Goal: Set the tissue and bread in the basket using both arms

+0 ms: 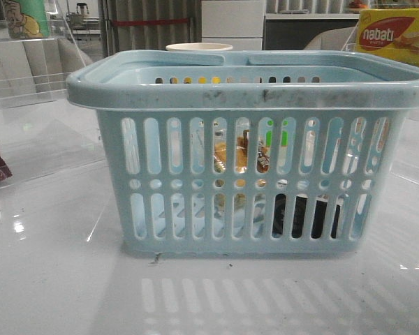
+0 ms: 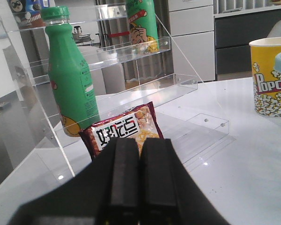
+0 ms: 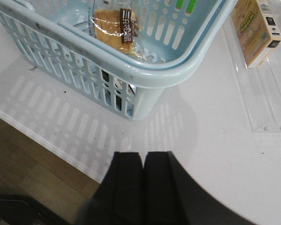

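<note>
The light-blue basket point(image 1: 84, 89) stands in the middle of the front view. Through its slots I see the wrapped golden-brown bread point(image 1: 227, 155) inside, and the black tissue pack point(image 1: 302, 215) on its floor at the right. The right wrist view shows the basket point(image 3: 145, 77) from above with the bread point(image 3: 114, 28) inside it. My right gripper point(image 3: 143, 157) is shut and empty, outside the basket's corner, above the table edge. My left gripper point(image 2: 139, 143) is shut and empty, off the basket, pointing at a maroon snack packet point(image 2: 126, 129). Neither gripper shows in the front view.
A green bottle point(image 2: 70, 79) stands on a clear acrylic shelf point(image 2: 145, 93) behind the maroon packet. A yellow popcorn cup point(image 2: 270, 77) is to the side. A yellow nabati box point(image 1: 394, 35) sits back right. A yellow carton point(image 3: 257, 30) stands on a clear tray. The table edge point(image 3: 47, 140) meets wooden floor.
</note>
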Available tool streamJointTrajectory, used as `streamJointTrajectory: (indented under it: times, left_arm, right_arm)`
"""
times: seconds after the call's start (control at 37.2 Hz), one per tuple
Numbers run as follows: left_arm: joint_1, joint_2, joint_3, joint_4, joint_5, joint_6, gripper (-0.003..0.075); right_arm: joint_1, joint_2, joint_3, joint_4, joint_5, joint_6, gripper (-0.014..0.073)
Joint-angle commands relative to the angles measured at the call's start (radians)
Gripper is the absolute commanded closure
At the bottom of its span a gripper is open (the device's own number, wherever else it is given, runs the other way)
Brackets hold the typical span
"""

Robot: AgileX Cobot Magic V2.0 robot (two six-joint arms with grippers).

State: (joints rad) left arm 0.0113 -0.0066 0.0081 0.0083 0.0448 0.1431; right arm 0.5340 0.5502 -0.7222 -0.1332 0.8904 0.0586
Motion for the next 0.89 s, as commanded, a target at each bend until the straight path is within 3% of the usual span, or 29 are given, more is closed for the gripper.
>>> streamJointTrajectory:
  times: [0.0, 0.46, 0.86]
  left_arm:
    - [0.002, -0.017, -0.002, -0.008, -0.088, -0.007, 0.0629]
    - [0.002, -0.017, -0.002, -0.008, -0.088, -0.007, 0.0629]
    - [0.002, -0.017, -0.002, -0.008, -0.088, -0.007, 0.0629]
  right_arm:
    - [-0.010, -0.023, -0.007, -0.022, -0.075, -0.006, 0.0535]
    - [-0.389, -0.343, 0.415, -0.022, -0.632, -0.006, 0.0535]
    - [-0.523, -0.575, 0.692, -0.015, -0.901, -0.006, 0.0535]
